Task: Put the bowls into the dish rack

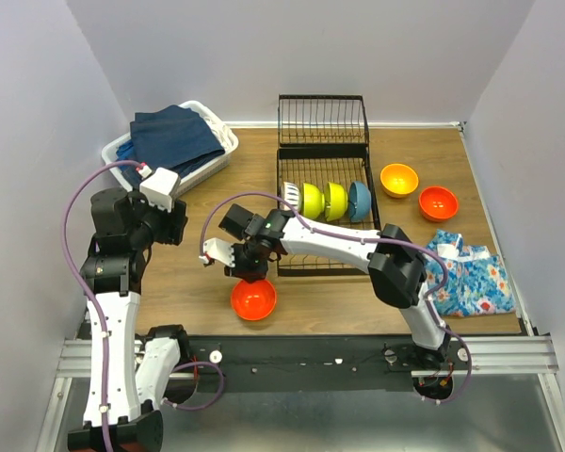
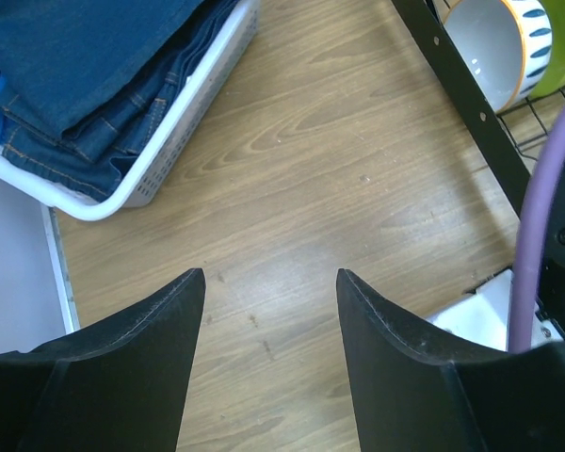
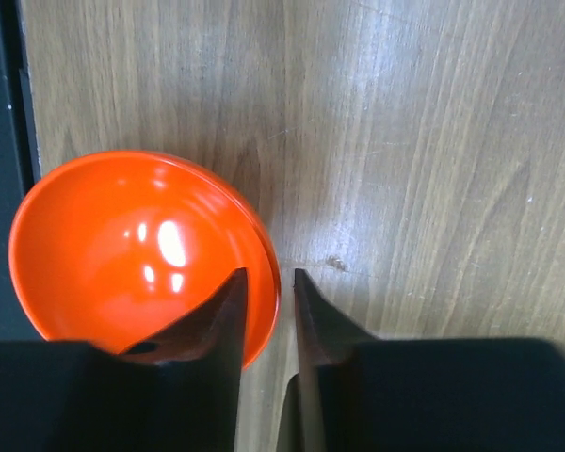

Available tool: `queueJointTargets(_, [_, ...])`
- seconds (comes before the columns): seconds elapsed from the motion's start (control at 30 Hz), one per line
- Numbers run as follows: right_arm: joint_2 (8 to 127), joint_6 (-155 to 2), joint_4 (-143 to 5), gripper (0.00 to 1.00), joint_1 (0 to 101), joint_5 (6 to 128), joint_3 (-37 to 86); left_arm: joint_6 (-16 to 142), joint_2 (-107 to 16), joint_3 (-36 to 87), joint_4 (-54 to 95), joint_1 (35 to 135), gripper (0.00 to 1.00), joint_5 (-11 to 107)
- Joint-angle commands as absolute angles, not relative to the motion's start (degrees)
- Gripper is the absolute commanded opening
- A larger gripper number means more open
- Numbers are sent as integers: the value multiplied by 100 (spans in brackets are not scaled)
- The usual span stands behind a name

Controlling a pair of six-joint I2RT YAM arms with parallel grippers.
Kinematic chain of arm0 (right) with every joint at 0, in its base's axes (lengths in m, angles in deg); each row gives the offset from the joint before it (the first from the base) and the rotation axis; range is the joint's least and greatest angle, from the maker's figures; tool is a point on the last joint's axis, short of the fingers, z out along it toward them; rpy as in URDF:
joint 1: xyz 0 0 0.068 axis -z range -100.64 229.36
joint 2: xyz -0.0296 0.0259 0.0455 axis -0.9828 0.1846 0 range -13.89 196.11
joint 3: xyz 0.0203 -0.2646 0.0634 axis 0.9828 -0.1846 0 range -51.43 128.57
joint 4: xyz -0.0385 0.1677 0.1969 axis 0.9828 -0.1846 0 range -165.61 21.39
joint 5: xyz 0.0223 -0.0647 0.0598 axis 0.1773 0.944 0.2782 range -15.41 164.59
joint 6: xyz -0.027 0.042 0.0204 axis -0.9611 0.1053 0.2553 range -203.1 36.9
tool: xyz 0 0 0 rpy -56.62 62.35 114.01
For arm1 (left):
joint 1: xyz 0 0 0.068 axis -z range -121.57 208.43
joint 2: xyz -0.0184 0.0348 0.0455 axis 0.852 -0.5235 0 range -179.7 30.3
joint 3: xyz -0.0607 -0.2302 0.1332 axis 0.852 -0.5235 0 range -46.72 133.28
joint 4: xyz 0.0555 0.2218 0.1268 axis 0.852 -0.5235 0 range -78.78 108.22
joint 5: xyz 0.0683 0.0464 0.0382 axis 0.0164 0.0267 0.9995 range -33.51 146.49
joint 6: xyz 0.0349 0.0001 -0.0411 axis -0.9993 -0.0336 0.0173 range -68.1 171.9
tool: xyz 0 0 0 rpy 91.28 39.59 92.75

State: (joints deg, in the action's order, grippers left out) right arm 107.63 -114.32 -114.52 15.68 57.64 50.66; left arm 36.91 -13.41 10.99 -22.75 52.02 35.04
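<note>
Here your right tool [image 3: 268, 276] stands slightly parted, straddling the red bowl's [image 3: 122, 245] rim on the counter [image 3: 433, 188], one finger inside and one outside, opening to let go. The rack [image 1: 322, 151] sits just beyond it. Your left tool [image 2: 270, 301] hangs open, holding nothing.

My right tool [image 1: 249, 271] covers the far rim of the red-orange bowl [image 1: 254, 301] by the near edge of the table [image 1: 184, 278]. In the dish rack [image 1: 281, 171], the white ribbed bowl [image 1: 290, 195] sits mostly behind my right arm [image 1: 330, 243]. Left wrist view: the top edge crops that bowl, and the white basket [image 2: 160, 160] too.
</note>
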Motion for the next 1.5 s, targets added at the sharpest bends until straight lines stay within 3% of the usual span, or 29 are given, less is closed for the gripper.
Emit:
queueJointTargets(0.0, [10574,-11289,-11423,45,1511,5797,5176,3520,-1242,1234,-2494,5158,68,3171])
queueJointTargets(0.33, [8765,-10438,-12029,51,2081,6369,4623,2829,-1039,1928,-3351,5175,69,1863])
queueJointTargets(0.5, [7816,-9497,-11713,61,4013,6501,3928,1850,-1443,2297,-4549,5499,69,1264])
queueJointTargets(0.57, [7665,-9130,-11547,64,5038,6562,3902,1945,-1575,2428,-4822,5824,68,1473])
queueJointTargets(0.7, [7349,-8715,-11309,71,6308,6562,3805,3023,-1996,2438,-4420,7536,68,2562])
queueJointTargets(0.8, [6980,-8582,-11291,74,6861,6457,3638,3168,-2662,2735,-4435,7680,68,2459])
queueJointTargets(0.97, [6330,-8328,-11178,76,7303,6439,2953,2791,-3272,3151,-5060,8521,68,2898])
queueJointTargets(1.03, [6171,-8003,-11081,81,7522,6579,2795,2816,-3307,2975,-5060,8804,68,2969])
queueJointTargets(1.2, [5907,-7484,-11054,84,8207,6405,2460,3018,-3369,2070,-4639,10111,68,3398])
queueJointTargets(1.47, [5792,-7843,-11089,84,8402,6659,2100,2808,-3088,726,-3760,11688,62,4286])
